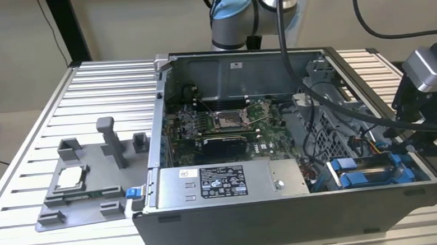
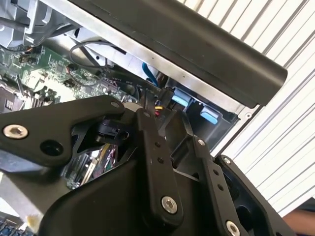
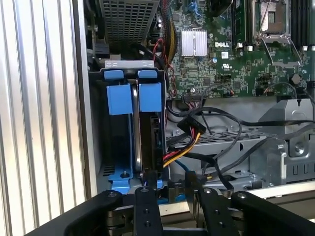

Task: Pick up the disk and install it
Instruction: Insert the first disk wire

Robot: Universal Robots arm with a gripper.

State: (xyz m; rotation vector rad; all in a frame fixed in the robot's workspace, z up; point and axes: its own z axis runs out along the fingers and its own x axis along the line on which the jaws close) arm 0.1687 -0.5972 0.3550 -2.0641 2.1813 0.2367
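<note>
The disk [image 3: 149, 98] stands on edge in its bright blue carrier inside the drive bay, at the front corner of the open computer case on the exterior view's right [image 1: 356, 176]. A second blue carrier [image 3: 118, 98] sits right beside it. My gripper [image 3: 177, 189] hovers just outside the bay end, with its black fingers [image 3: 147, 201] spread wider than the disk's thickness. One finger lines up with the disk's end and the other stands off to the side over the cables. In the second wrist view the gripper [image 2: 170, 125] points at the blue tabs [image 2: 179, 97].
Yellow, red and black cables [image 3: 184, 145] run close beside the bay. The case [image 1: 283, 220] holds a motherboard [image 1: 229, 119] and a grey power supply box [image 1: 229, 181]. A grey fixture plate carrying a small chip [image 1: 70, 178] lies on the slatted table [image 1: 104, 89].
</note>
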